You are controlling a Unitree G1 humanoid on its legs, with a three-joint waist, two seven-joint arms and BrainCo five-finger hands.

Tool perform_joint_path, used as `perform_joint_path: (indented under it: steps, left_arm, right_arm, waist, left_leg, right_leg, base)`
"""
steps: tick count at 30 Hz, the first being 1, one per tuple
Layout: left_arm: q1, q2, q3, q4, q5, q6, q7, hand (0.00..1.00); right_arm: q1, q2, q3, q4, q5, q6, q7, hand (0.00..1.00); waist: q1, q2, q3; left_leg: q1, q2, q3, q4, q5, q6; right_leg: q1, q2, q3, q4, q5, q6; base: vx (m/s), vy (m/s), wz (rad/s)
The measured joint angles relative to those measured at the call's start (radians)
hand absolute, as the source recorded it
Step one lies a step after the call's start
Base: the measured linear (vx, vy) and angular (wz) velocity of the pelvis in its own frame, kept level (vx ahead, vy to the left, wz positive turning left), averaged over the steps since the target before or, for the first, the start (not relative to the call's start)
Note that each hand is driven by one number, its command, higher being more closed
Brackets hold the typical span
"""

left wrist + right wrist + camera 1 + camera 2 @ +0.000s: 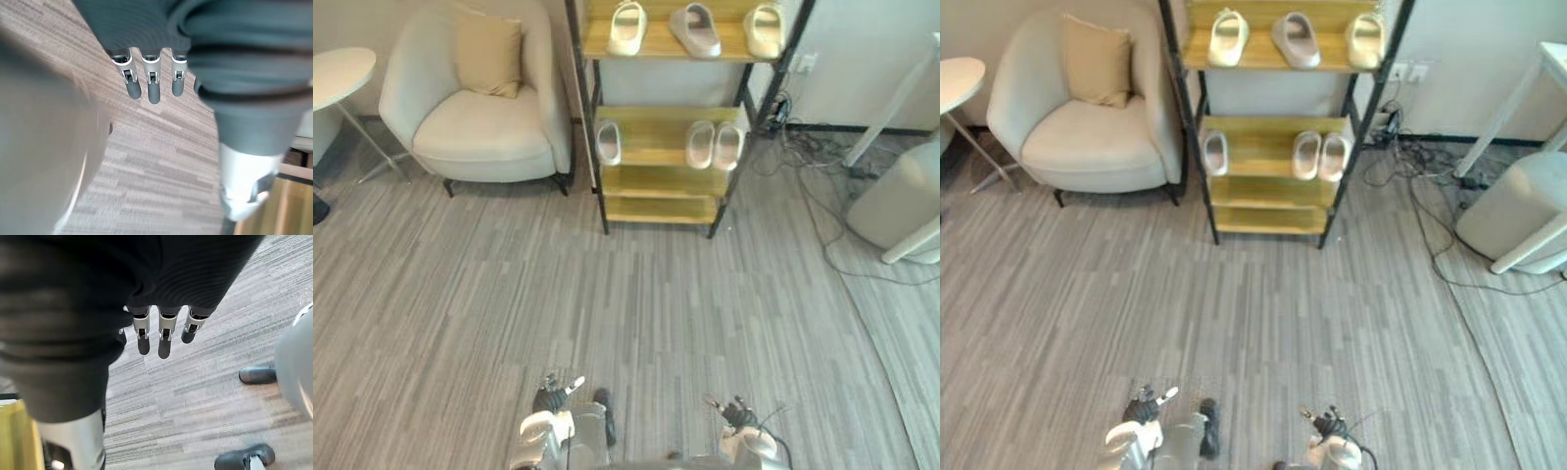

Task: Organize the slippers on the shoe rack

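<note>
The shoe rack (658, 162) has a black frame and wooden shelves and stands at the far middle against the wall. On its top shelf lie a cream slipper (626, 27), a grey-beige slipper (695, 29) and another cream slipper (764, 29). The middle shelf holds a single pale slipper (609, 142) at its left end and a pale pair (715, 145) side by side at its right end. My left hand (548, 397) and right hand (736, 416) hang low at the near edge, far from the rack. Both are open, with straight fingers (149, 88) (164, 340) over bare carpet.
A beige armchair (480, 117) with a tan cushion stands left of the rack, and a round white side table (337, 73) beyond it. Loose cables (813, 166) trail over the floor right of the rack, near a pale rounded seat (901, 201). Grey striped carpet lies between me and the rack.
</note>
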Motion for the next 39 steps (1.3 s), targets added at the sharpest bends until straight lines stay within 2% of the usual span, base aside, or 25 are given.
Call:
perform_joint_path:
  steps: [1, 2, 5, 7, 9, 12, 14, 15, 16, 17, 18, 20, 22, 23, 24, 26, 28, 30, 31, 32, 33, 36, 37, 38, 39]
  left_arm:
    - [0.0, 0.002, 0.0, 0.002, 0.001, 0.0, 0.0, 0.0]
    - [0.001, 0.003, 0.0, 0.012, 0.004, 0.0, 0.001, 0.0]
    - [0.004, 0.01, -0.041, 0.019, 0.008, 0.004, 0.0, 0.0]
    - [0.003, 0.008, -0.042, 0.02, 0.008, 0.005, 0.0, 0.0]
    - [0.002, 0.007, -0.041, 0.036, 0.008, 0.006, 0.0, 0.0]
    - [0.001, -0.002, -0.042, 0.037, 0.008, 0.006, 0.001, 0.0]
    - [0.002, 0.001, -0.051, 0.043, 0.008, 0.005, 0.001, 0.0]
    - [0.005, 0.005, -0.049, 0.054, 0.008, 0.005, 0.002, 0.0]
    - [0.005, 0.012, -0.047, 0.062, 0.009, 0.006, 0.002, 0.0]
    - [0.003, 0.003, -0.041, 0.076, 0.009, 0.006, 0.003, 0.0]
    - [0.0, -0.006, -0.039, 0.078, 0.009, 0.004, 0.0, 0.0]
    - [0.004, -0.025, -0.028, 0.079, 0.01, 0.002, 0.001, 0.0]
    - [0.006, -0.032, 0.008, 0.075, 0.01, 0.004, 0.0, 0.0]
    - [0.004, -0.029, 0.025, 0.071, 0.009, 0.003, 0.001, 0.0]
    - [0.009, -0.029, 0.032, 0.062, 0.009, 0.001, 0.001, 0.0]
    - [0.017, -0.028, 0.031, 0.046, 0.008, 0.0, 0.001, 0.0]
    - [0.021, -0.03, 0.023, 0.033, 0.008, -0.001, 0.0, 0.0]
    - [0.019, -0.028, 0.006, 0.03, 0.008, -0.001, 0.0, 0.0]
    - [0.02, -0.027, 0.0, 0.03, 0.008, -0.001, 0.0, 0.0]
    - [0.018, -0.022, -0.001, 0.032, 0.008, -0.001, -0.001, 0.0]
    - [0.021, -0.009, -0.001, 0.046, 0.008, 0.0, -0.002, 0.0]
    - [0.022, 0.012, 0.007, 0.073, 0.007, 0.003, -0.004, 0.0]
    - [0.023, 0.012, 0.032, 0.077, 0.006, 0.002, -0.004, 0.0]
    - [0.031, 0.006, 0.03, 0.075, 0.009, 0.001, -0.003, 0.0]
    - [0.049, -0.003, 0.018, 0.076, 0.01, 0.0, -0.005, 0.0]
  right_arm:
    - [0.003, 0.003, 0.0, -0.004, -0.001, 0.0, 0.0, 0.0]
    - [0.007, 0.006, 0.001, -0.004, -0.002, 0.002, 0.001, 0.0]
    - [0.02, 0.006, 0.004, -0.023, -0.004, 0.002, 0.003, 0.0]
    - [0.025, 0.007, 0.011, -0.045, -0.003, 0.0, 0.004, 0.0]
    - [0.02, 0.007, 0.013, -0.044, -0.003, -0.005, 0.005, 0.0]
    - [0.006, 0.003, 0.01, -0.043, -0.003, -0.008, 0.01, 0.0]
    - [-0.001, -0.001, 0.005, -0.035, -0.003, -0.006, 0.013, 0.0]
    - [-0.001, -0.004, -0.004, -0.026, -0.003, -0.005, 0.013, 0.0]
    - [0.004, -0.008, -0.011, -0.018, -0.004, -0.004, 0.015, 0.0]
    - [-0.005, -0.028, -0.016, -0.011, -0.006, -0.004, 0.016, 0.0]
    - [-0.018, -0.042, -0.018, 0.005, -0.017, -0.004, 0.017, 0.0]
    - [-0.015, -0.055, -0.019, 0.021, -0.035, -0.002, 0.017, 0.0]
    - [-0.015, -0.063, -0.017, 0.031, -0.037, -0.001, 0.017, 0.0]
    - [-0.014, -0.062, -0.008, 0.038, -0.036, 0.003, 0.017, 0.0]
    - [-0.014, -0.058, 0.0, 0.037, -0.036, 0.002, 0.017, 0.0]
    - [-0.012, -0.058, 0.0, 0.037, -0.032, 0.002, 0.016, 0.0]
    - [-0.009, -0.06, -0.001, 0.035, -0.03, 0.002, 0.011, 0.0]
    - [-0.003, -0.059, -0.003, 0.036, -0.03, 0.003, 0.008, 0.0]
    - [-0.001, -0.059, -0.007, 0.037, -0.03, 0.003, 0.008, 0.0]
    - [-0.001, -0.054, -0.018, 0.041, -0.03, 0.004, 0.008, 0.0]
    - [0.009, -0.04, -0.018, 0.041, -0.03, 0.005, 0.009, 0.0]
    - [0.013, -0.035, -0.022, 0.048, -0.032, 0.007, 0.009, 0.0]
    - [0.012, -0.031, -0.023, 0.046, -0.033, 0.007, 0.008, 0.0]
    - [0.025, -0.033, -0.021, 0.043, -0.035, 0.005, 0.008, 0.0]
    - [0.033, -0.05, -0.017, 0.041, -0.041, 0.003, 0.012, 0.0]
  waist:
    - [0.002, -0.002, -0.001]
    - [0.013, -0.002, -0.001]
    - [0.002, -0.004, -0.003]
    - [-0.007, 0.0, -0.001]
    - [-0.016, 0.0, -0.003]
    - [-0.043, 0.008, -0.006]
    - [-0.043, 0.007, -0.008]
    - [-0.044, 0.001, -0.009]
    - [-0.047, -0.018, -0.011]
    - [-0.045, 0.015, -0.009]
    - [-0.042, 0.037, -0.018]
    - [-0.047, 0.063, -0.021]
    - [-0.044, 0.063, -0.019]
    - [-0.035, 0.059, -0.016]
    - [-0.031, 0.06, -0.015]
    - [-0.029, 0.052, -0.012]
    - [-0.029, 0.059, -0.018]
    - [-0.028, 0.062, -0.019]
    - [-0.026, 0.062, -0.02]
    - [-0.015, 0.059, -0.019]
    - [-0.002, 0.036, -0.036]
    - [0.013, 0.019, -0.029]
    - [0.014, 0.012, -0.023]
    - [0.015, 0.018, -0.039]
    - [0.018, 0.052, -0.061]
  left_leg:
    - [0.008, -0.001, 0.007, 0.008, -0.011, 0.006]
    - [0.049, -0.002, 0.026, 0.016, -0.045, 0.019]
    - [0.158, -0.021, 0.026, -0.003, -0.111, 0.035]
    - [0.228, -0.028, 0.021, -0.029, -0.133, 0.033]
    - [0.328, -0.025, 0.007, -0.098, -0.133, 0.033]
    - [0.387, 0.004, -0.023, -0.155, -0.135, 0.026]
    - [0.412, 0.025, -0.037, -0.173, -0.154, -0.017]
    - [0.443, 0.027, -0.047, -0.178, -0.176, -0.055]
    - [0.476, 0.021, -0.07, -0.183, -0.195, -0.086]
    - [0.491, 0.043, -0.079, -0.186, -0.199, -0.093]
    - [0.487, 0.073, -0.096, -0.184, -0.164, -0.145]
    - [0.478, 0.111, -0.126, -0.125, -0.143, -0.161]
    - [0.4, 0.145, -0.152, 0.079, -0.126, -0.186]
    - [0.317, 0.173, -0.168, 0.303, -0.092, -0.191]
    - [0.262, 0.193, -0.153, 0.428, -0.128, -0.177]
    - [0.208, 0.199, -0.102, 0.477, -0.17, -0.15]
    - [0.138, 0.182, -0.032, 0.401, -0.204, -0.134]
    - [0.088, 0.115, -0.015, 0.141, -0.194, -0.116]
    - [0.086, 0.093, -0.021, 0.054, -0.169, -0.113]
    - [0.105, 0.06, -0.035, -0.019, -0.088, -0.071]
    - [0.153, 0.022, -0.015, -0.112, -0.049, -0.057]
    - [0.137, 0.007, -0.002, 0.001, -0.071, -0.012]
    - [0.135, -0.008, -0.002, 0.045, -0.095, -0.014]
    - [0.155, -0.009, -0.013, -0.001, -0.083, -0.014]
    - [0.204, -0.001, -0.024, -0.053, -0.134, -0.015]
  right_leg:
    - [-0.009, -0.007, 0.004, 0.033, -0.003, 0.006]
    - [-0.051, -0.022, 0.02, 0.18, -0.012, 0.02]
    - [-0.237, -0.081, 0.012, 0.663, 0.008, 0.091]
    - [-0.316, -0.108, -0.036, 0.78, -0.011, 0.069]
    - [-0.351, -0.111, -0.121, 0.702, -0.046, 0.038]
    - [-0.4, -0.068, -0.155, 0.437, -0.03, 0.018]
    - [-0.429, -0.031, -0.144, 0.18, 0.096, 0.0]
    - [-0.42, -0.019, -0.133, 0.054, 0.203, -0.013]
    - [-0.4, -0.022, -0.115, 0.018, 0.36, -0.072]
    - [-0.393, 0.001, -0.127, 0.039, 0.34, -0.073]
    - [-0.392, 0.014, -0.135, 0.065, 0.288, -0.082]
    - [-0.372, 0.043, -0.17, 0.088, 0.236, -0.103]
    - [-0.327, 0.071, -0.174, 0.087, 0.193, -0.116]
    - [-0.27, 0.089, -0.171, 0.069, 0.159, -0.124]
    - [-0.217, 0.103, -0.168, 0.053, 0.139, -0.129]
    - [-0.162, 0.105, -0.167, 0.032, 0.126, -0.13]
    - [-0.118, 0.103, -0.159, -0.002, 0.115, -0.119]
    - [-0.086, 0.094, -0.15, -0.031, 0.105, -0.096]
    - [-0.083, 0.089, -0.148, -0.031, 0.1, -0.088]
    - [-0.074, 0.079, -0.126, -0.03, 0.092, -0.075]
    - [-0.07, 0.058, -0.094, -0.049, 0.098, -0.055]
    - [-0.018, 0.031, -0.045, -0.106, 0.14, -0.032]
    - [0.013, 0.009, -0.031, -0.092, 0.14, -0.031]
    - [0.013, 0.014, -0.026, -0.077, 0.137, -0.026]
    - [-0.01, 0.021, -0.021, -0.009, 0.107, 0.015]
  base:
    - [0.42, 0.188, -0.24]
    - [0.4, 0.188, -0.3]
    - [0.38, 0.153, -0.04]
    - [0.43, 0.08, 0.13]
    - [0.4, 0.007, 0.21]
    - [0.4, -0.116, 0.34]
    - [0.39, -0.201, 0.19]
    - [0.55, -0.327, 0.25]
    - [0.48, -0.288, 0.17]
    - [0.42, -0.257, 0.24]
    - [0.3, -0.182, 0.09]
    - [0.43, -0.277, 0.23]
    - [0.37, -0.26, 0.16]
    - [0.33, -0.201, -0.01]
    - [0.31, -0.169, -0.05]
    - [0.28, -0.098, -0.13]
    - [0.25, -0.025, -0.14]
    - [0.29, 0.113, -0.07]
    - [0.23, 0.124, -0.12]
    - [0.33, 0.129, -0.19]
    - [0.36, 0.122, -0.12]
    - [0.35, 0.163, -0.1]
    - [0.22, 0.162, -0.21]
    - [0.19, 0.163, -0.29]
    - [0.15, 0.124, -0.38]
